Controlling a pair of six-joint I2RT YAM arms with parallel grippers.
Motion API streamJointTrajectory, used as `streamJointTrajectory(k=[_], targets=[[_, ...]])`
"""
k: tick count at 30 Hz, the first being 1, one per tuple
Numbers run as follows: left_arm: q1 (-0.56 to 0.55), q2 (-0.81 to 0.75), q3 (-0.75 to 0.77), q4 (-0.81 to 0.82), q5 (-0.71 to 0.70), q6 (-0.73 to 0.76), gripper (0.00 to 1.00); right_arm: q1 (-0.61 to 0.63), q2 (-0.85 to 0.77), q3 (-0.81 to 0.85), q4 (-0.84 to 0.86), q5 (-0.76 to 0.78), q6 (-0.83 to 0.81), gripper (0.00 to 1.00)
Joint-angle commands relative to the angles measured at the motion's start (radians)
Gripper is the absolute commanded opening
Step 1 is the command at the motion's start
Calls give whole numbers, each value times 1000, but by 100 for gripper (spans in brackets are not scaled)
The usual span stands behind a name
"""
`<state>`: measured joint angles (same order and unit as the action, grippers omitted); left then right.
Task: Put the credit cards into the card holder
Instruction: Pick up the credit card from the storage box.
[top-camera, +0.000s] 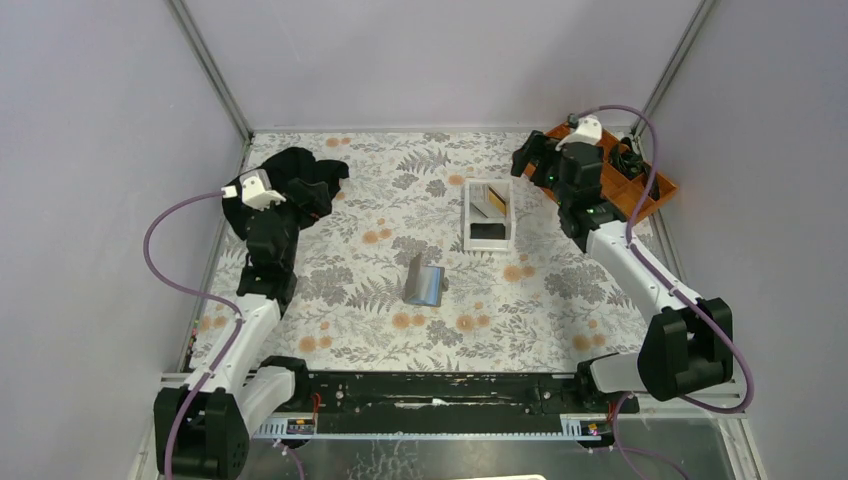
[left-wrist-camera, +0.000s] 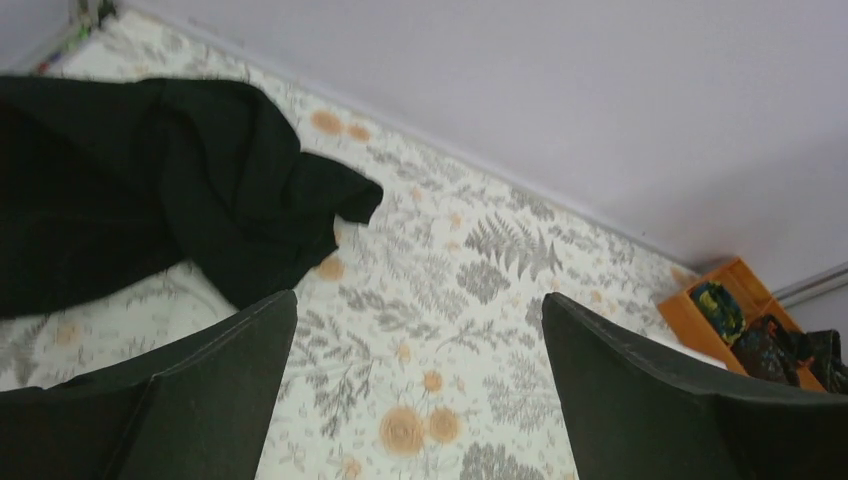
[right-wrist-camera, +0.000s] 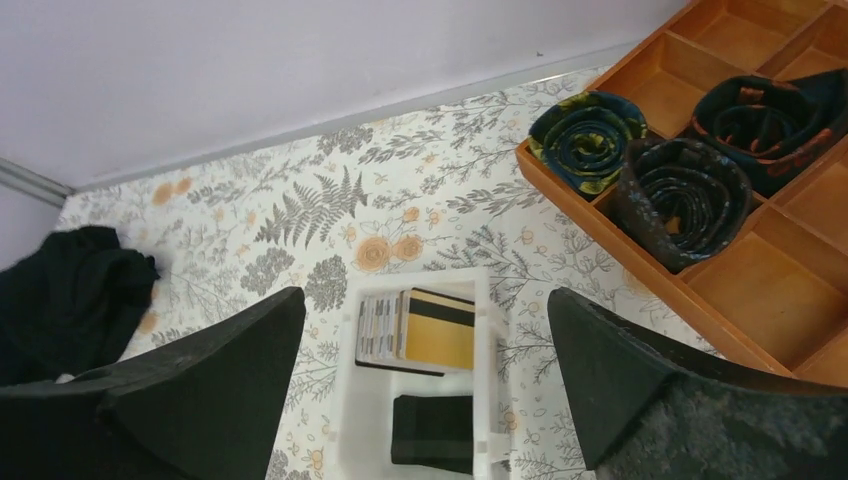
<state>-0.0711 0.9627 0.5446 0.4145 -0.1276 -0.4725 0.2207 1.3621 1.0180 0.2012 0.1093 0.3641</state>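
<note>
Currently left gripper (left-wrist-camera: 420, 297) and right gripper (right-wrist-camera: 425, 300) gape empty, right aimed toward credit cards (right-wrist-camera: 438, 330) in white tray (right-wrist-camera: 346, 400); card holder (top-camera: 424, 283) stands part-open, probably ready for loading.

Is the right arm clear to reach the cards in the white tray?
Probably yes. The right gripper hangs open close by the tray, the cards lie uncovered inside it, and nothing stands between them.

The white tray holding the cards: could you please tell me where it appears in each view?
Top external: white tray right of centre, beyond the card holder.
Left wrist: just a sliver of rim at right, above the right finger.
Right wrist: bottom centre.
Shared landmark: black cloth, upper left in left wrist, left edge in right wrist.
</note>
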Motion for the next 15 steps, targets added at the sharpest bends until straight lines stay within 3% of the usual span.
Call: streamJointTrajectory(k=[1,7,15], targets=[[-6,-48,20,-206,40,-55,100,85,-33,65,-85,143,-87,99],[-72,-103,90,-443,-16,-65,100,111,21,165,-195,49,-114,100],[-203,-58,82,-506,-79,-143,100,176,180,304,-341,69,-146,94]])
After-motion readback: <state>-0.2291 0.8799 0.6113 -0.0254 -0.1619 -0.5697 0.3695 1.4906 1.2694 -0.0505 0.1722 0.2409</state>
